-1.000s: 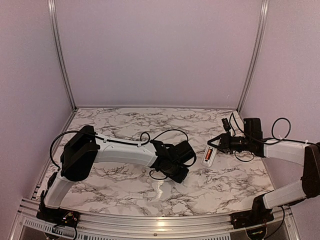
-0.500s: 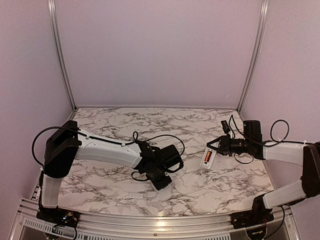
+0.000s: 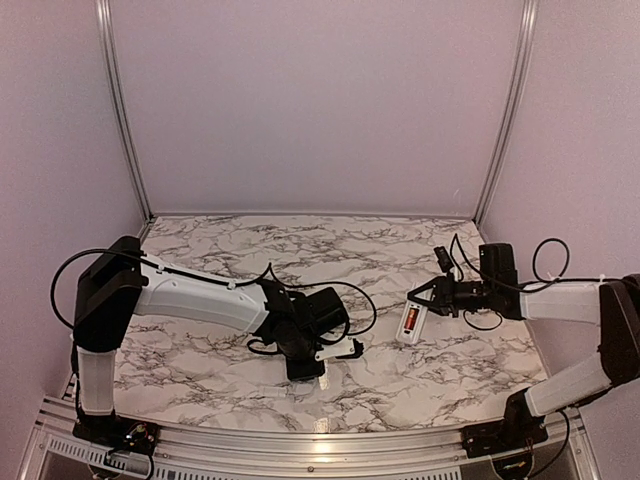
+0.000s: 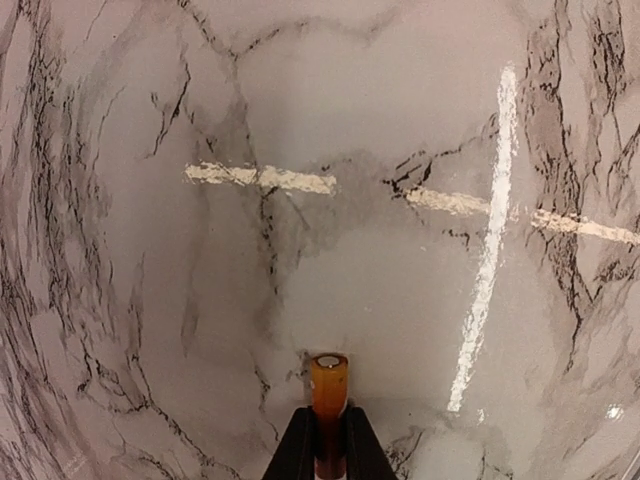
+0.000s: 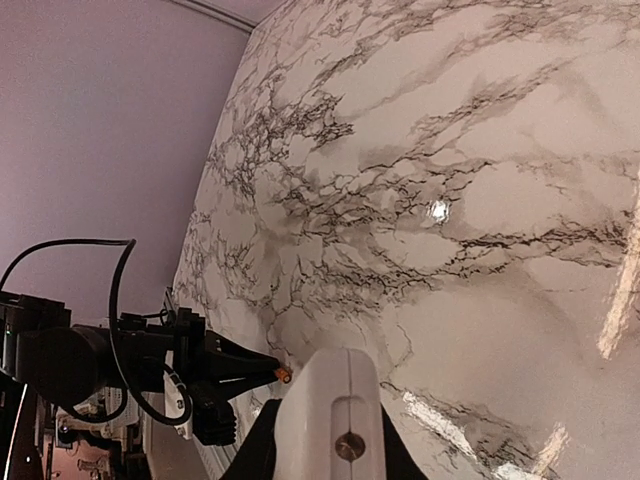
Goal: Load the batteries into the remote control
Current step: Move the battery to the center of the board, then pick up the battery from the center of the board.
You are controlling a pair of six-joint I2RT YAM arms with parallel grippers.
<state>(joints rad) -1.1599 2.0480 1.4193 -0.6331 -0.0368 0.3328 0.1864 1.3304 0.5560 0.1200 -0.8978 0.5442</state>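
Observation:
My left gripper (image 3: 303, 370) points down at the marble table and is shut on one orange battery (image 4: 328, 385), whose silvery end sticks out past the fingers (image 4: 296, 445), close to the table surface. My right gripper (image 3: 428, 300) is shut on the white remote control (image 3: 411, 322) and holds it above the table, right of centre. The remote's back faces up, with an orange-red battery (image 3: 411, 318) lying in its recess. In the right wrist view the remote (image 5: 335, 415) fills the bottom, and the left gripper (image 5: 262, 368) with its battery tip (image 5: 283, 375) shows beyond it to the left.
The marble table (image 3: 250, 245) is closed in by purple walls and aluminium posts (image 3: 120, 120). A metal rail (image 3: 300, 440) runs along the near edge. The left arm's cables (image 3: 345, 300) loop above its wrist.
The left arm has pulled back to the left and toward the near edge, turning its gripper down. The right gripper has shifted slightly left with the remote.

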